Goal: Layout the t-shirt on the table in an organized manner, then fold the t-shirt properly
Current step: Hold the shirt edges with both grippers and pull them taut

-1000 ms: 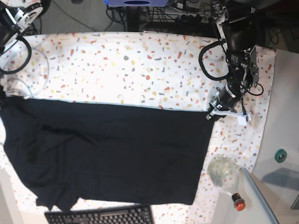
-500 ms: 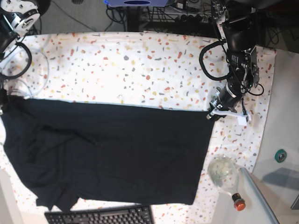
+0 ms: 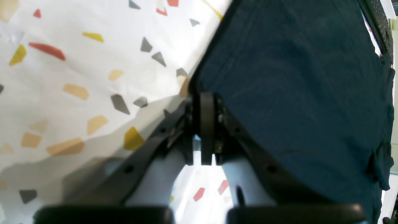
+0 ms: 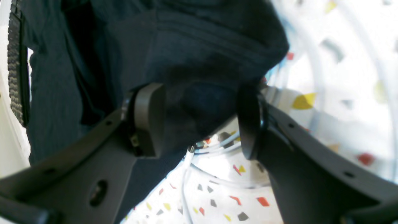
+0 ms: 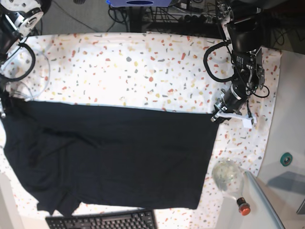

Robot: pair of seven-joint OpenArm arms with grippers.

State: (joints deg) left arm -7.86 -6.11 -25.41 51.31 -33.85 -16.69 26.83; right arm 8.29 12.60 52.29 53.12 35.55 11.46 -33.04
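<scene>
Black cotton, soft and faintly creased, spreads across my speckled table [image 5: 143,62]: the t-shirt [image 5: 119,157] lies nearly flat. On the base view's left my right gripper [image 4: 199,124] stands apart around a bunched edge, not pinching. At far right my left gripper [image 3: 206,102] is clamped on the corner to keep it taut.

Left gripper [image 3: 206,102] clamped, right gripper [image 4: 199,121] seemingly agape.

Matt black cloth t-shirt [image 5: 114,152], speckled cloth table [image 5: 143,67]
</scene>
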